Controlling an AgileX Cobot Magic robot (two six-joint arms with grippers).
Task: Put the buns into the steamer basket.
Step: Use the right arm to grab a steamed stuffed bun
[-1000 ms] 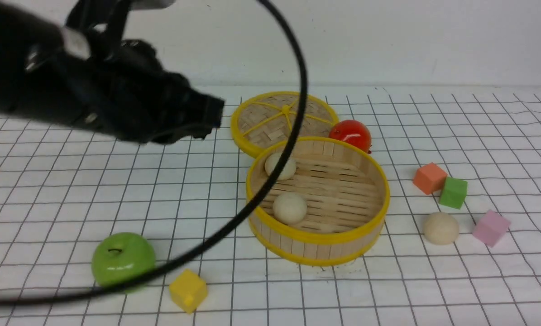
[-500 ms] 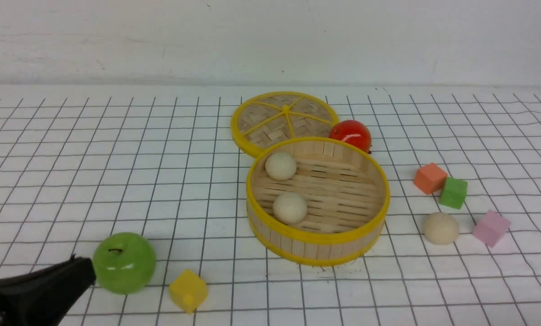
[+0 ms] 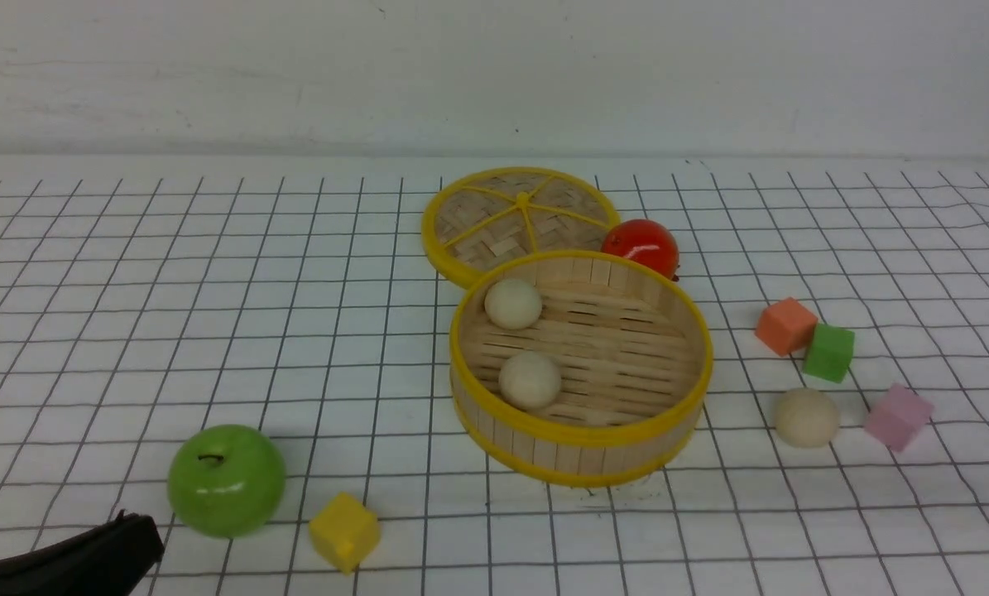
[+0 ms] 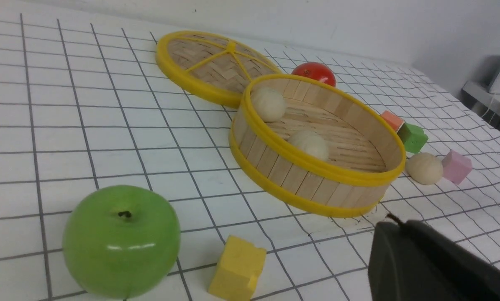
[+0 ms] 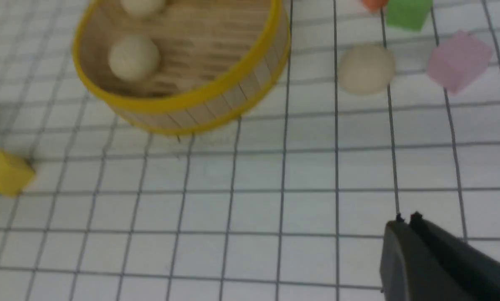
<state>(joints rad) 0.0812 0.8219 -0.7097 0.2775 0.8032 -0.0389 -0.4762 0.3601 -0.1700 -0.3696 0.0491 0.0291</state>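
- Cream and unheld, the last bun (image 3: 806,418) sits on the table outside the basket (image 3: 581,458), near the pink block (image 3: 900,417) and the green block (image 3: 829,353). Round and smooth, it could roll if a finger nudged it off centre.
- Right gripper (image 5: 408,221): fingers together, nothing between them, bun well apart. If it came down like that, it would likely press or push the bun; it needs to spread first.
- Spread fingers might then catch the pink block beside the bun or the green one just beyond, shoving either into it or spoiling the grip.
- Two buns, the far one (image 3: 513,303) and the near one (image 3: 530,380), lie inside at the basket's left. Letting the last one go from high up, or over them, could make it bounce or knock them; the bare slats on the right look safer.
- Carried too low, it could strike the yellow rim, drop outside, or shift the basket against the lid (image 3: 494,215) and tomato (image 3: 640,247).
- Left gripper (image 4: 394,221): also closed and holding nothing, near the yellow block (image 4: 237,267). A needless sweep could bump that or the apple (image 4: 122,242).
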